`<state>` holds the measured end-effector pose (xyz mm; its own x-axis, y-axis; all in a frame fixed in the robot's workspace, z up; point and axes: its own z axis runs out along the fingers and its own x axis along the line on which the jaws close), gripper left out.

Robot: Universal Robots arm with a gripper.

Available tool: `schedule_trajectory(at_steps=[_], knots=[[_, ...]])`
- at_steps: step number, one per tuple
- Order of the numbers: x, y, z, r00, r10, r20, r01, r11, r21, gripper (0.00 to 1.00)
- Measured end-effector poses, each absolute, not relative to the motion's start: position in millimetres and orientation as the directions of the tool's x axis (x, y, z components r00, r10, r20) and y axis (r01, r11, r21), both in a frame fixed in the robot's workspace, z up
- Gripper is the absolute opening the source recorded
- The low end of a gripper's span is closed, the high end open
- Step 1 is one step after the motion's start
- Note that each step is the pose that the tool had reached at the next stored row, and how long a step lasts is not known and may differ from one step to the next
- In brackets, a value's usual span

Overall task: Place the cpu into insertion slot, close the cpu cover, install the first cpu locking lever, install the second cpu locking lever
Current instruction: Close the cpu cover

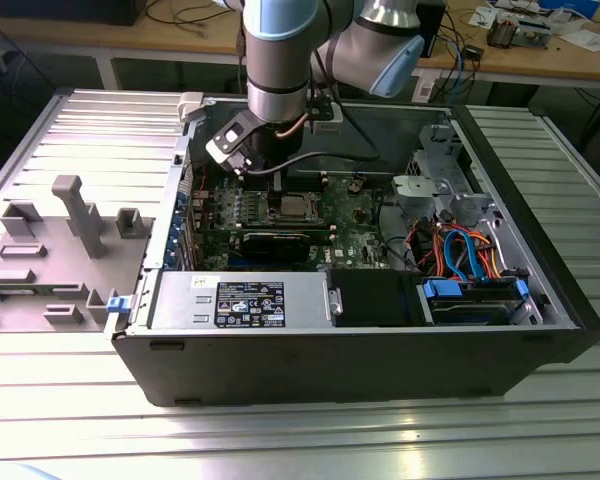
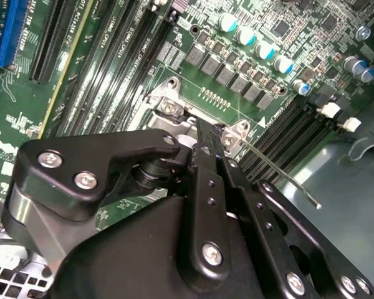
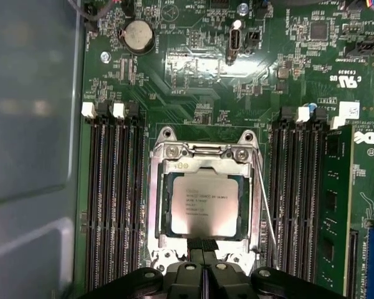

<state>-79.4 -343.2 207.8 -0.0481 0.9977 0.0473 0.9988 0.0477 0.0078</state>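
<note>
Sitting flat in the insertion slot [image 3: 166, 134] is the cpu [image 3: 204, 204], and the cpu cover [image 3: 157, 205] lies down around it in the first wrist view. The gripper [image 3: 205, 246] hangs right at one edge of the cover, and its two fingers [image 3: 192, 268] look pressed together with nothing between them, though the tips are hard to see. A thin metal lever [image 3: 266, 205] runs along one side of the slot.
</note>
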Motion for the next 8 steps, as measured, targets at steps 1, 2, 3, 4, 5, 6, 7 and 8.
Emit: schedule_trajectory(at_steps=[1, 2, 3, 4, 5, 6, 7, 8], knots=[[-79.6, -343.2, 206.6, -0.05, 0.998, 0.048, 0.999, 0.05, 0.008, 0.11], [-79.8, -343.3, 206.0, -0.051, 0.997, 0.049, 0.999, 0.05, 0.008, 0.11], [-80.0, -343.4, 205.4, -0.052, 0.997, 0.05, 0.999, 0.051, 0.008, 0.11], [-80.0, -343.4, 204.9, -0.052, 0.997, 0.052, 0.999, 0.051, 0.008, 0.11], [-80.0, -343.3, 204.5, -0.052, 0.997, 0.055, 0.999, 0.051, 0.008, 0.11], [-80.0, -343.2, 204.4, -0.052, 0.997, 0.056, 0.999, 0.051, 0.008, 0.11], [-79.9, -343.2, 204.3, -0.052, 0.997, 0.057, 0.999, 0.051, 0.008, 0.11], [-79.9, -343.2, 204.5, -0.052, 0.997, 0.057, 0.999, 0.051, 0.008, 0.11]])
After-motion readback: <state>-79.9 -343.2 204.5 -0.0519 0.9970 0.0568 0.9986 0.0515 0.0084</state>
